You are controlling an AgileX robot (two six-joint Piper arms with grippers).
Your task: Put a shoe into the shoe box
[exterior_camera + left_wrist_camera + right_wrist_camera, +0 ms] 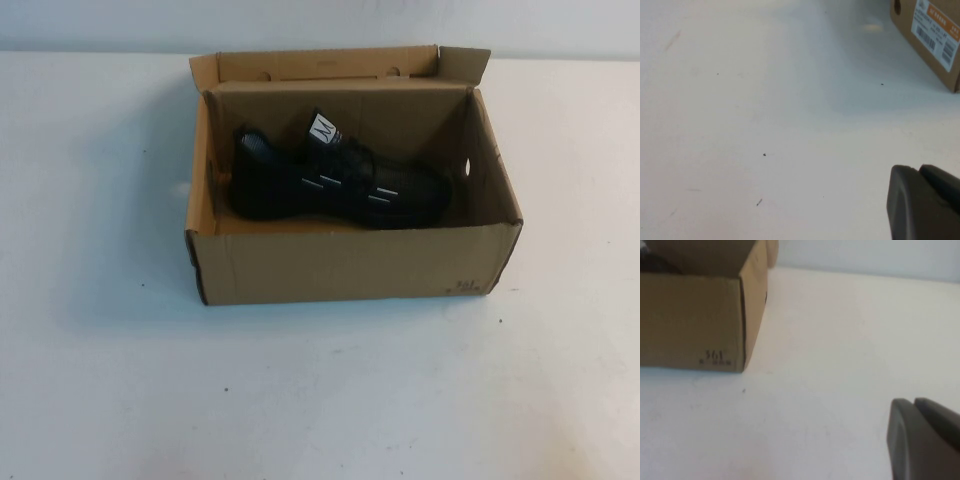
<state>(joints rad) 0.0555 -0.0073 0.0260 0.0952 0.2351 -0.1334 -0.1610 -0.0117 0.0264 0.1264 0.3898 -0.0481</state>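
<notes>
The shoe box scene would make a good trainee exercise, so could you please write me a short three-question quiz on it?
1. True or false: the shoe lies inside the shoe box.
2. Multiple choice: the box's lid flap is A) folded shut over the shoe, B) standing open at the far side, C) torn off on the table.
3. Short answer: how do the left gripper and right gripper stand, and where?

Key:
1. True.
2. B.
3. Both shut and holding nothing, each low over the bare table beside the box, out of the high view.
</notes>
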